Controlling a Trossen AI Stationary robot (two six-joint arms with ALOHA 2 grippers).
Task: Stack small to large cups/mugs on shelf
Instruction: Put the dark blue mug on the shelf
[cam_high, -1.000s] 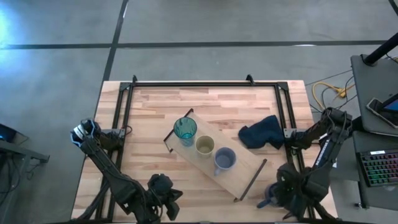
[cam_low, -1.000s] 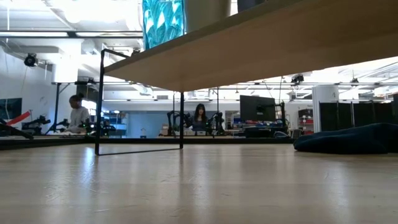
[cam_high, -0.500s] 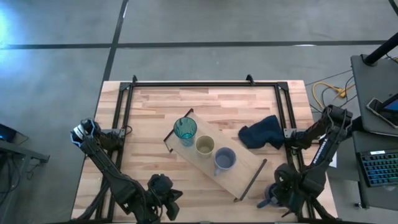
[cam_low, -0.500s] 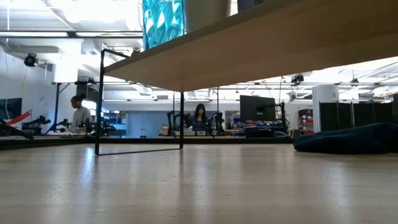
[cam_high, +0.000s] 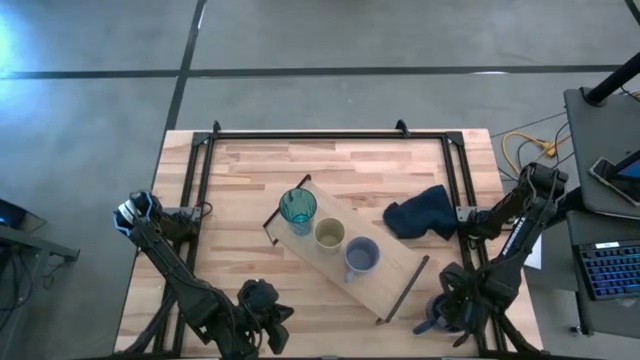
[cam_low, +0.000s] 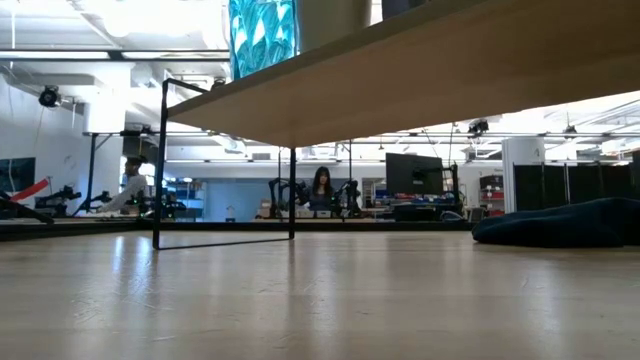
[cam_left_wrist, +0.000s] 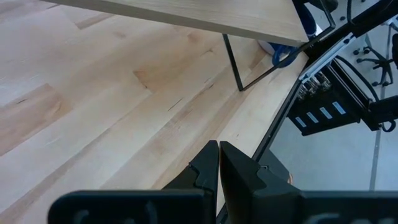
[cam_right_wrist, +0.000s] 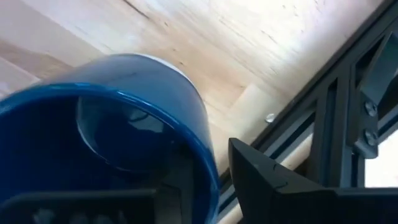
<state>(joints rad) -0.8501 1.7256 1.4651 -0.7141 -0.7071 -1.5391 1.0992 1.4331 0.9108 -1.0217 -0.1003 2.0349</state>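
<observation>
The shelf (cam_high: 395, 265) lies slantwise in the middle of the table. On it stand the teal tumbler (cam_high: 297, 208), the olive cup (cam_high: 329, 234) and the periwinkle cup (cam_high: 361, 256) in a row. The navy mug (cam_high: 431, 319) stands on the table at the near right corner, just off the shelf's near end. My right gripper (cam_high: 452, 316) is over it, still closing on its wall. My left gripper (cam_high: 262, 316) waits shut and empty at the near edge, with its fingers (cam_left_wrist: 219, 163) closed over bare tabletop. My right gripper is about to grip the navy mug by its side wall at the rim (cam_right_wrist: 202, 155). One finger (cam_right_wrist: 267, 180) stands outside the wall; the other is hidden in the mug's dark inside. The fingers come from above, pointing down. The mug's base sits on the table.
A dark blue cloth (cam_high: 422, 215) lies on the table right of the shelf. Dark metal frame rails (cam_high: 455, 190) run along the table's left, right and far sides. People sit in the room beyond the table (cam_low: 322, 188).
My right arm's upper links have swung a little toward the table's right edge, and its gripper has edged slightly toward the left over the navy mug. The mug and the cups on the shelf stand where they were.
</observation>
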